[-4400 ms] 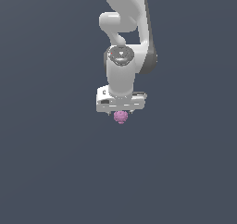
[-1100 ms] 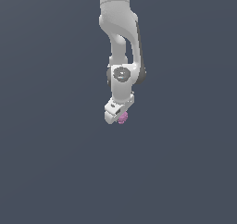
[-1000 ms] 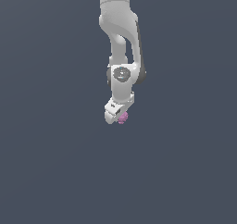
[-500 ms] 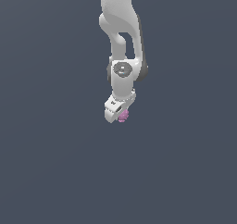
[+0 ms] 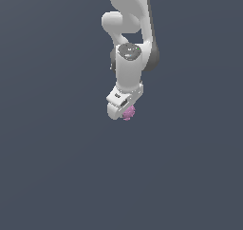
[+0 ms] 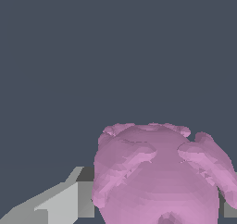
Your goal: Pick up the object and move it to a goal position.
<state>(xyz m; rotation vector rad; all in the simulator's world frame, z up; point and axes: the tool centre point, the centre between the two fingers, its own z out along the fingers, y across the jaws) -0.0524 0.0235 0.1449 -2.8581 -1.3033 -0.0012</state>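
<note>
Lump (image 5: 128, 112), pink-purple and knobbly, sits clamped in the fingers (image 5: 124, 114) of a white robot arm (image 5: 129, 58), held in mid-air against a plain dark grey backdrop with no desk or floor in sight. In the exterior view the arm reaches down from above, its wrist tilted so the lump peeks out just beneath the hand, toward the exterior view's right of the lowest finger. The wrist view shows the lump (image 6: 159, 174) filling the space ahead of the camera, its bumpy lobes plain to see, with one grey finger (image 6: 69, 202) pressed against its side and a sliver of the other at the far side of the lump. The fingers appear closed on it, and nothing else touches it.

Judging by this, the pickup is done and the carrying step is in hand. No goal marker shows in either view, so how far the lump has to travel cannot be told. The next move likely calls for a steady carry toward the goal with the grip kept firm, since the rounded, uneven surface could slip between the narrow fingers if the wrist swings sharply.
</note>
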